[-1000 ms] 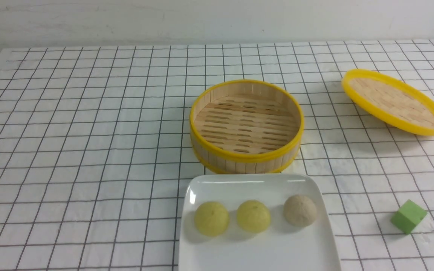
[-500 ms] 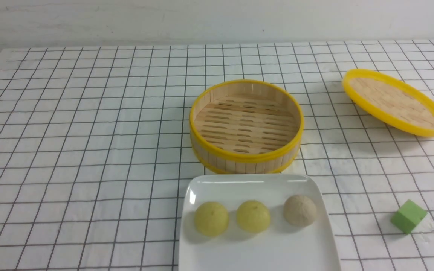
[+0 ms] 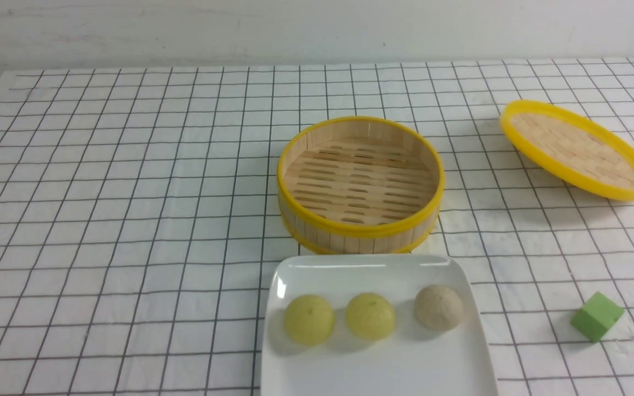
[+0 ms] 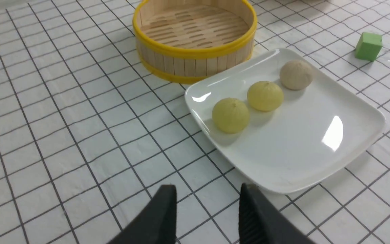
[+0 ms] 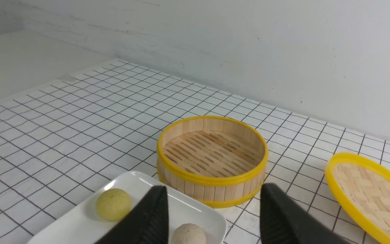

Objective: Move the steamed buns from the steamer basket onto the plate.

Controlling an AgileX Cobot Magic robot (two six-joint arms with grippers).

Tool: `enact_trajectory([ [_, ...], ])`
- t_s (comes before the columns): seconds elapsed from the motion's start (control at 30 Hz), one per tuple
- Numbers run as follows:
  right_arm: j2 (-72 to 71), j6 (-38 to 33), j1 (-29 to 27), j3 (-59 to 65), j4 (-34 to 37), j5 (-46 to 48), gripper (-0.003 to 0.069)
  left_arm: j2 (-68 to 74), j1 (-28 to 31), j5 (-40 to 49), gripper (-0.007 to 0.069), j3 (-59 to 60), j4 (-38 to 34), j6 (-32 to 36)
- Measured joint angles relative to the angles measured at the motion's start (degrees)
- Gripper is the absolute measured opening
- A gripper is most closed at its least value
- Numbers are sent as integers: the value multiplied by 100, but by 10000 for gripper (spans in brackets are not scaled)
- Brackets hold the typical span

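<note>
Early stage of the transfer. All three steamed buns [image 3: 370, 323] sit in a row on the plate [image 3: 377, 374] at the table's near edge. The steamer basket [image 3: 361, 234], just behind it toward the table's middle, holds nothing. The left gripper [image 4: 208, 196] and right gripper [image 5: 214, 193] hang above the near side, both released and empty. The task is not yet complete, so the next move calls for a pick from the plate.
</note>
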Motion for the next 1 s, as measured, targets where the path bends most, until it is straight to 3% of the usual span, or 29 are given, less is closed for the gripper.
enact_trajectory([
  [0.33, 0, -6, 0, 0, 14, 6, 378, -544, 0, 543, 286, 0, 387, -192],
  [0.6, 0, -494, 0, 0, 21, 40, 378, -572, 0, 550, 284, 206, 494, -197],
  [1.0, -36, -1010, 0, 0, 121, 916, 378, -572, 0, 387, 284, 517, 497, -197],
])
